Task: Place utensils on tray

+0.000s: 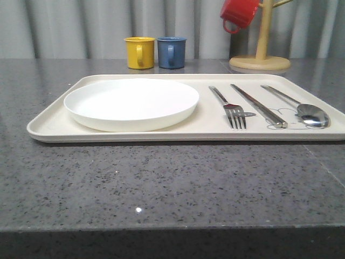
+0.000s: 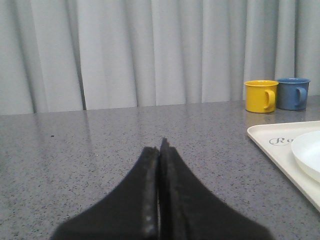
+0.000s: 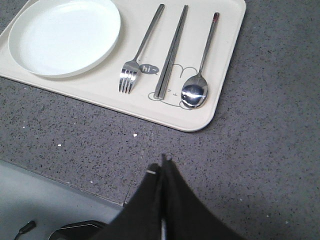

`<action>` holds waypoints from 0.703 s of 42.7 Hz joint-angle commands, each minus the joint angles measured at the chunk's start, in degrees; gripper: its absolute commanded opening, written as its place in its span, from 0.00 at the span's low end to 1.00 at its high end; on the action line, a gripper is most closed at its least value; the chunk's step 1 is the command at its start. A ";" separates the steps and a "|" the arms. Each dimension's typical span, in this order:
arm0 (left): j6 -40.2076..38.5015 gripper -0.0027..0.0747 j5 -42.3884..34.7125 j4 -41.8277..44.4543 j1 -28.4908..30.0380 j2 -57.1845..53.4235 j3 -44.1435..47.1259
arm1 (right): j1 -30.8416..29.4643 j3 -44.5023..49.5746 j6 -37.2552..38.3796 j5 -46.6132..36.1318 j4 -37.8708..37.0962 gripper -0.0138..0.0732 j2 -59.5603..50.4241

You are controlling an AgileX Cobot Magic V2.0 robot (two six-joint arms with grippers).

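Observation:
The cream tray [image 1: 54, 123] [image 3: 220, 95] [image 2: 270, 145] lies across the grey table. On its left half sits the round white plate [image 1: 131, 102] [image 3: 64, 36] [image 2: 309, 152]. To the plate's right lie the steel fork [image 1: 229, 107] [image 3: 139, 55], the chopsticks [image 1: 259, 104] [image 3: 171, 49] and the spoon [image 1: 302, 108] [image 3: 200, 70], side by side. My left gripper [image 2: 161, 146] is shut and holds nothing, low over bare table to the left of the tray. My right gripper [image 3: 164, 164] is shut and holds nothing, above the table near its front edge, short of the tray's near right corner.
A yellow mug [image 1: 139, 52] [image 2: 261, 95] and a blue mug [image 1: 172, 52] [image 2: 293, 93] stand behind the tray. A wooden mug tree [image 1: 261, 54] at the back right carries a red mug [image 1: 238, 13]. Grey curtains close the back. The table's front edge [image 3: 60, 177] runs under the right gripper.

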 commanded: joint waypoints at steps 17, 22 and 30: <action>-0.18 0.01 -4.09 -0.49 -0.15 -1.17 0.25 | -7.59 23.33 -0.39 -35.14 -5.96 0.08 -17.12; -0.18 0.01 -4.09 -0.49 -0.15 -1.17 0.25 | -9.96 32.93 -0.39 -42.02 -5.96 0.08 -24.36; -0.18 0.01 -4.09 -0.49 -0.15 -1.17 0.25 | -11.58 46.26 -0.39 -51.47 -5.96 0.08 -32.66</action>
